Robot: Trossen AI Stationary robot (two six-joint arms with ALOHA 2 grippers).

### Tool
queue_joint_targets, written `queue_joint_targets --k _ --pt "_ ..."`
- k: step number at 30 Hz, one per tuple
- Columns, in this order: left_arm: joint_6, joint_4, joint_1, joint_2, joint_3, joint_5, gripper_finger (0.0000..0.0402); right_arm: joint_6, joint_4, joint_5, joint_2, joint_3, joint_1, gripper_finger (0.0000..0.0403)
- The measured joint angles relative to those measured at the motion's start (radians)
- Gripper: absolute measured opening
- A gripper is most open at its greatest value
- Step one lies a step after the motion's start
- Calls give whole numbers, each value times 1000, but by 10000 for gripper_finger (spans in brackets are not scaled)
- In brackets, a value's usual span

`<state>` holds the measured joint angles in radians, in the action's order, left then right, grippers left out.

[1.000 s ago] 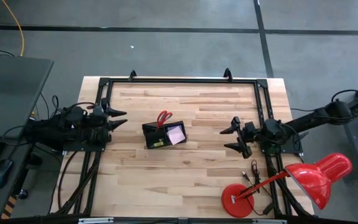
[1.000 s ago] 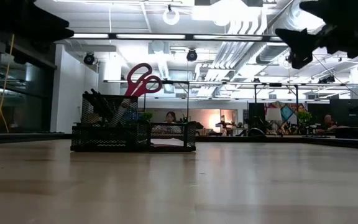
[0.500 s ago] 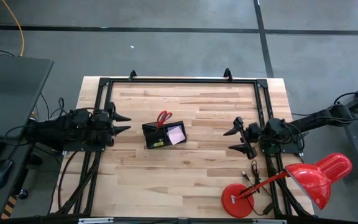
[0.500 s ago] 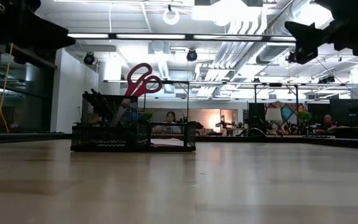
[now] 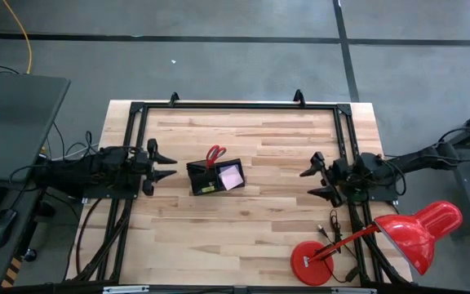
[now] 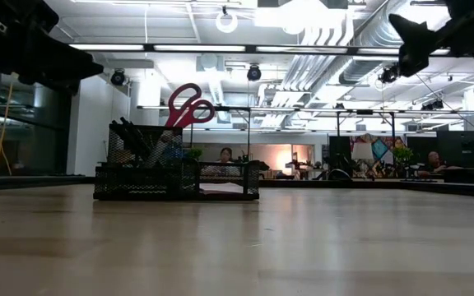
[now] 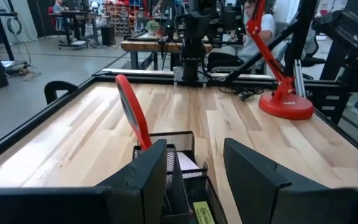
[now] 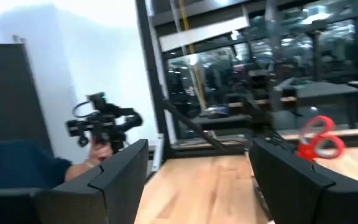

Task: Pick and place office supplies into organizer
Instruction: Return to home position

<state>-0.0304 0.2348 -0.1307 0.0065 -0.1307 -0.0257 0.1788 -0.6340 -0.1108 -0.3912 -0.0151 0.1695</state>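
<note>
Left gripper and right gripper both spread empty, at opposite sides of table. Red scissors stand handles-up in the organizer, mid-table. Likely light, stiff, slick; take by the handle loops.

Left pincer and right pincer hover, fingers spread.

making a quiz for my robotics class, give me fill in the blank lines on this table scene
The scissors' ____ handles stick up from the organizer.
The left pincer and the right pincer are both ____, holding nothing.
The desk lamp stands nearest the ____ pincer.
Missing: red; open; right.
</note>
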Motion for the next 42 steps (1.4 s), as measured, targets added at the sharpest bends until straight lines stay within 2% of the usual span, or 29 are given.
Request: queue_joint_targets --k 5,10,13,19,22,25,32,42 --pt "-1 10 0 0 0 7 145 4 138 -74 159 0 -19 271" --pt "0 7 0 0 0 -8 145 11 343 29 324 0 -19 271" --pt "0 8 0 0 0 -42 145 23 419 47 392 0 -19 271" --pt "9 39 -1 0 0 -79 145 0 425 31 390 -6 -19 271" --pt "8 77 -1 0 1 -145 145 -12 433 39 390 -6 -19 271" --pt "14 37 -1 0 1 -182 145 -22 448 40 390 -6 -19 271" --pt "51 -11 0 0 48 -96 145 -23 470 40 389 -6 -19 271" --pt "87 -27 0 33 48 -87 145 -13 558 38 386 -6 -19 271"
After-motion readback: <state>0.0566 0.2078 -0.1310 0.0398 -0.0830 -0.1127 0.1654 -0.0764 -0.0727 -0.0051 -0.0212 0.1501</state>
